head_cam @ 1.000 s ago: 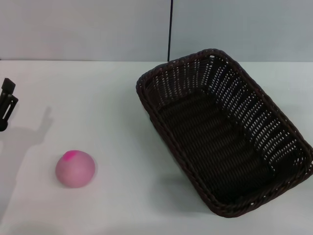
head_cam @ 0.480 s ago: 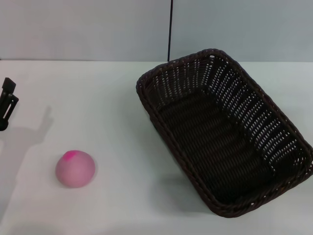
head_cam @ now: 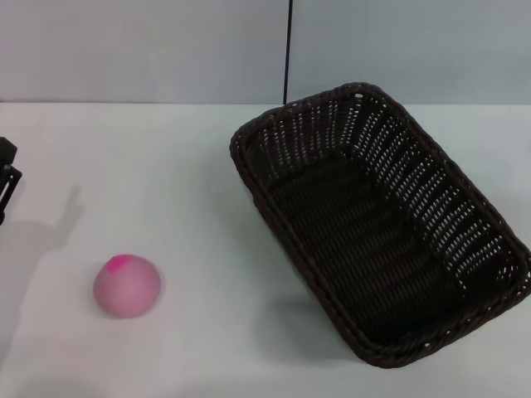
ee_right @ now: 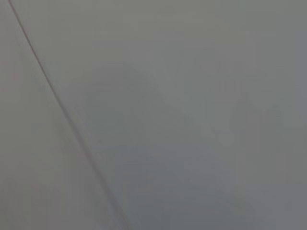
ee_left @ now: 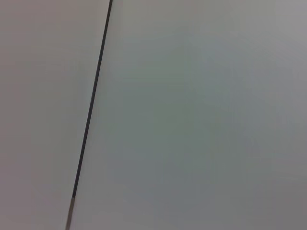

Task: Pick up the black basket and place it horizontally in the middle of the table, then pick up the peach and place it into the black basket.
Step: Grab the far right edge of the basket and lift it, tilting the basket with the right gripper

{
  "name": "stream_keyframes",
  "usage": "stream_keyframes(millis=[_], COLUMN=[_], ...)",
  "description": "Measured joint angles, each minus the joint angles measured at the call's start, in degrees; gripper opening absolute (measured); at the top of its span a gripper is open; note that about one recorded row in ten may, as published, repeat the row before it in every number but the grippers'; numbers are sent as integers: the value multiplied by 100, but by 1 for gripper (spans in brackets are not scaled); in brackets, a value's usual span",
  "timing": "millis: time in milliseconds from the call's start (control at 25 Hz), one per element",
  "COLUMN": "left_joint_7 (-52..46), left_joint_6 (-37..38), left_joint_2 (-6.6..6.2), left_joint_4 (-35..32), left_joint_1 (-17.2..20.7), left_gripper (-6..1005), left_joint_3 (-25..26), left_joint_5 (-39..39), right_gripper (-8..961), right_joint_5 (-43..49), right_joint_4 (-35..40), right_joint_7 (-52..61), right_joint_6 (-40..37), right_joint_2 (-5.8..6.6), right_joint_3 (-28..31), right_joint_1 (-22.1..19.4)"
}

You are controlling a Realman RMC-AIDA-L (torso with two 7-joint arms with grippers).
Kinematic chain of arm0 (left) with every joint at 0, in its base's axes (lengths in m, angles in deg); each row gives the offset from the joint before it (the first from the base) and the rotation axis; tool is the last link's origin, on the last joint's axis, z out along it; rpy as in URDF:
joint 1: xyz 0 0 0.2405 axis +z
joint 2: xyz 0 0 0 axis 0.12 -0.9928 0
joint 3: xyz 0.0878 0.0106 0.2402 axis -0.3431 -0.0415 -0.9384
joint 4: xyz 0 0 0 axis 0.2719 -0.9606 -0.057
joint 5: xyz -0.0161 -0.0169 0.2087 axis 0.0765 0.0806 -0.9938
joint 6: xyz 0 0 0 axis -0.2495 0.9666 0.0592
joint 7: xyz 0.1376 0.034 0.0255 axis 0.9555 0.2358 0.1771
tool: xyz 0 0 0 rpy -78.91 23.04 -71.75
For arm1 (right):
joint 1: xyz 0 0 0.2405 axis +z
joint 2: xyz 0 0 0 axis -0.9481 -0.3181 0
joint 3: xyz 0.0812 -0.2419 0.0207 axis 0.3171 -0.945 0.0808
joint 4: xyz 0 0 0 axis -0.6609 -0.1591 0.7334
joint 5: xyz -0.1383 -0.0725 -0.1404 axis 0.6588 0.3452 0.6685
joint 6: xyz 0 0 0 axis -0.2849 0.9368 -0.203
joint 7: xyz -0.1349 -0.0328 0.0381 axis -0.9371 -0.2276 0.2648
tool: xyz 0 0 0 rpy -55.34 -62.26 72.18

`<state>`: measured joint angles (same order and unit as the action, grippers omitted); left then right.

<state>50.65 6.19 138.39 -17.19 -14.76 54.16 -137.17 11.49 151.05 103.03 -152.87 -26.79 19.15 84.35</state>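
The black basket (head_cam: pixel 382 224) is a large dark woven wicker basket. It lies at a slant on the right half of the white table (head_cam: pixel 191 191), open side up and empty. The peach (head_cam: pixel 127 285) is a small pale-pink ball with a magenta patch on top. It rests on the table at the front left, well apart from the basket. Only a sliver of my left gripper (head_cam: pixel 6 181) shows at the left edge of the head view, above and left of the peach. My right gripper is out of view.
A grey wall runs behind the table, with a thin black vertical line (head_cam: pixel 288 50) behind the basket. Both wrist views show only plain grey wall, the left one with a dark line (ee_left: pixel 91 115).
My left gripper has drawn back to the left, so less of it shows at the edge. The basket and the peach have not moved.
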Motion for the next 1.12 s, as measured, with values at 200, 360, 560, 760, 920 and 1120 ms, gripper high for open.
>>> stream_keyframes(millis=[200, 360, 560, 760, 920, 1120], left_joint_7=[-9, -14, -15, -15, -15, -14], left_joint_6=[15, 51, 61, 89, 119, 162], left_joint_2=[9, 11, 5, 7, -1, -5], left_joint_4=[-75, -78, -80, -150, -150, -182], left_joint_1=[53, 113, 185, 301, 344, 373], left_gripper=[841, 841, 841, 841, 841, 841], left_joint_3=[-24, -28, -29, -29, -22, 3], left_joint_5=[-2, -4, -6, -11, -5, 5], right_gripper=[640, 625, 606, 587, 572, 552], right_joint_5=[2501, 4144, 4713, 4761, 4762, 4746], right_joint_4=[510, 99, -150, -955, -1342, -1638], right_joint_7=[1962, 2513, 2592, 2616, 2618, 2619], right_joint_6=[-1139, -1362, -904, -63, 392, 844], right_joint_2=[539, 646, 216, -3, -102, -234], right_joint_3=[93, -248, -601, -1276, -1599, -1794], right_joint_1=[1210, 2212, 2658, 2894, 3008, 3097])
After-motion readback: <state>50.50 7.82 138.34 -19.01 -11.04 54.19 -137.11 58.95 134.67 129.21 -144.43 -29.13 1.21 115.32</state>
